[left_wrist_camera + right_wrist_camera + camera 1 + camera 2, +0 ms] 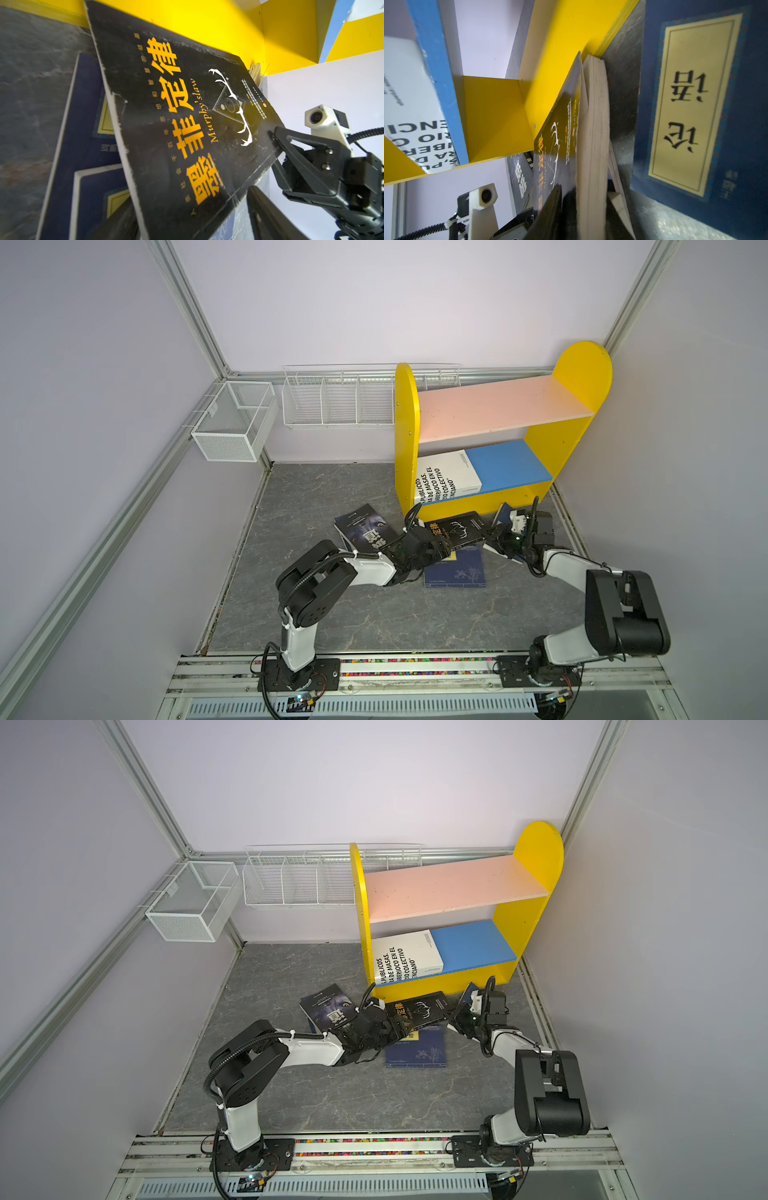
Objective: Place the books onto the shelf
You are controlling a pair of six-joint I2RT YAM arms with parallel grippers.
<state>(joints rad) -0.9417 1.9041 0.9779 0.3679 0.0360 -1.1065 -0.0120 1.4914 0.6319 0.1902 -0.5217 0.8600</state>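
Tilted at the foot of the yellow two-tier shelf (405, 439), the thick black orange-lettered paperback (457, 529) is pinched at one corner by the right gripper (275, 143), with the left gripper (441, 548) spread wide astride its other end; it is probably light and floppy, so clamp the page block.

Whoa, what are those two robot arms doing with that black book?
They have the black book between them, tilted up just in front of the yellow shelf. The right gripper pinches one edge. The left gripper has the opposite end between its fingers, though whether it is squeezing isn't clear. A white book already lies on the blue lower board. A dark book and a navy book lie on the floor.
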